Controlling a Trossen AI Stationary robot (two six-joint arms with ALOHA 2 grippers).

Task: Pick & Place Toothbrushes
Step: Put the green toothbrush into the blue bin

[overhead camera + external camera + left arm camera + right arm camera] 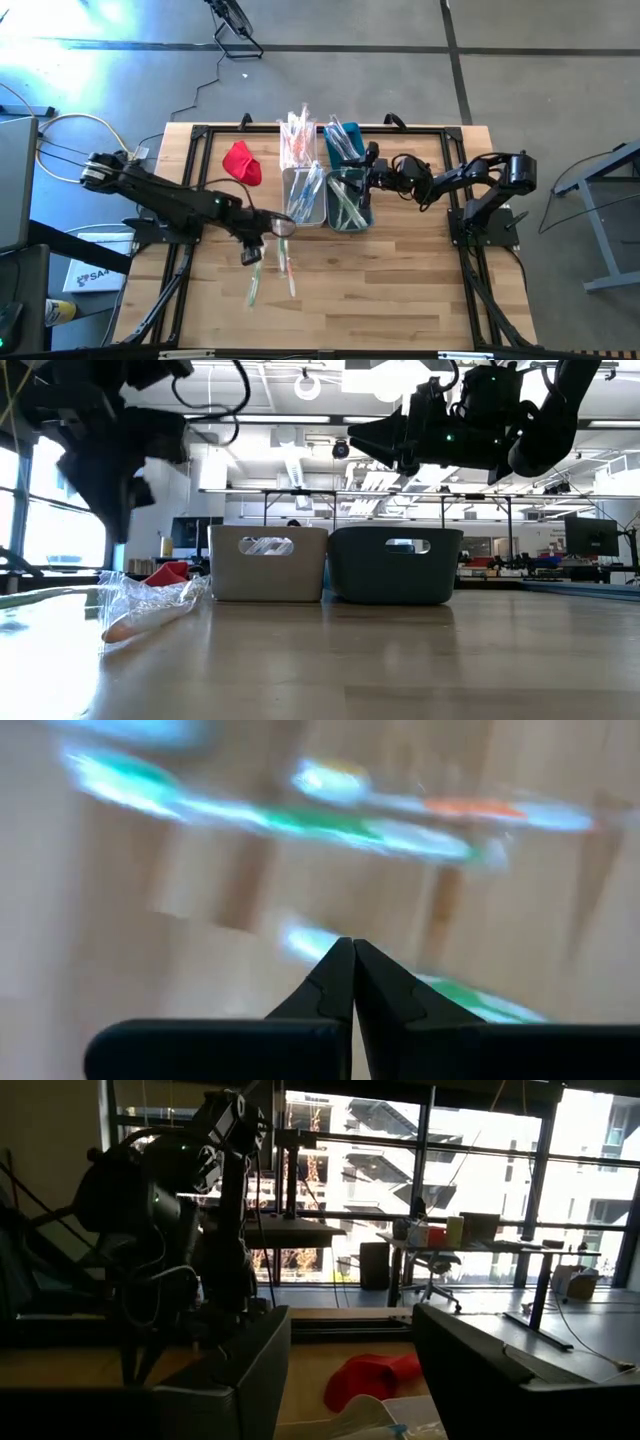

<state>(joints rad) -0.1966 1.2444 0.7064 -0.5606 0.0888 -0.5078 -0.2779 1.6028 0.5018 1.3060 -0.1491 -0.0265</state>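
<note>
Left gripper [252, 256] pressed shut above loose toothbrushes on the table; right gripper [368, 180] spread apart over the bins.

From my remote seat I see the left gripper's two dark fingers [352, 982] touching tip to tip, holding nothing, just over blurred wrapped toothbrushes [272, 272] that lie scattered on the wooden table [400, 290] in front of the bins. My right gripper hangs with its fingers well apart, empty, above the teal bin [349, 203]. More toothbrushes sit in the white bin [303, 196] beside it, in the teal bin, and in two more bins behind both. A red cloth [242, 162] lies near the white bin.
</note>
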